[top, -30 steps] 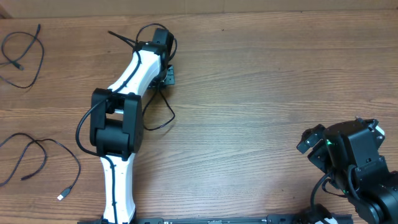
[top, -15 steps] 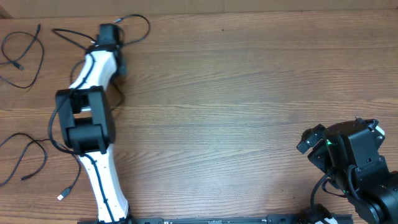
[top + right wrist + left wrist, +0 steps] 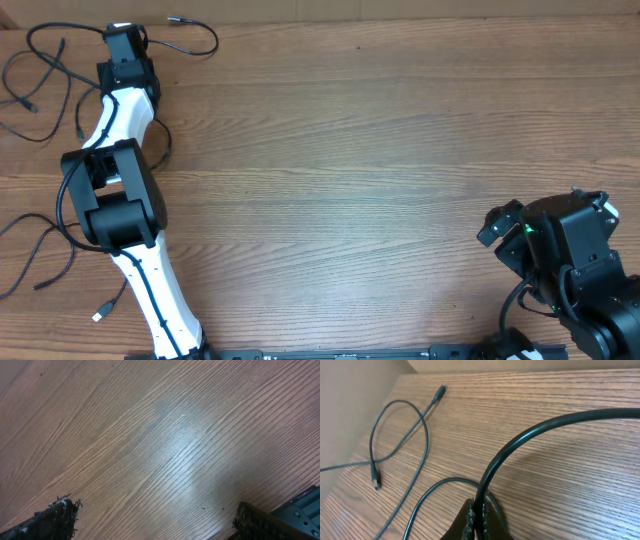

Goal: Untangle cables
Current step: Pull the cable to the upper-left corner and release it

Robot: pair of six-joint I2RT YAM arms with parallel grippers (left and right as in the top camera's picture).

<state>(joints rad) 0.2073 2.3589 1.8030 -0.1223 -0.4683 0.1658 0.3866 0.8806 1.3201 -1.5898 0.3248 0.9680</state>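
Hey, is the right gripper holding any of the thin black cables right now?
No, the right gripper is open, with only the bare brown wooden table showing in the gap.

Table [image 3: 380,150]: brown wood-grain top, grain running left to right, faint glare patch at the right. Tan panel [image 3: 350,400]: plain, matte, bordering the table's back edge.
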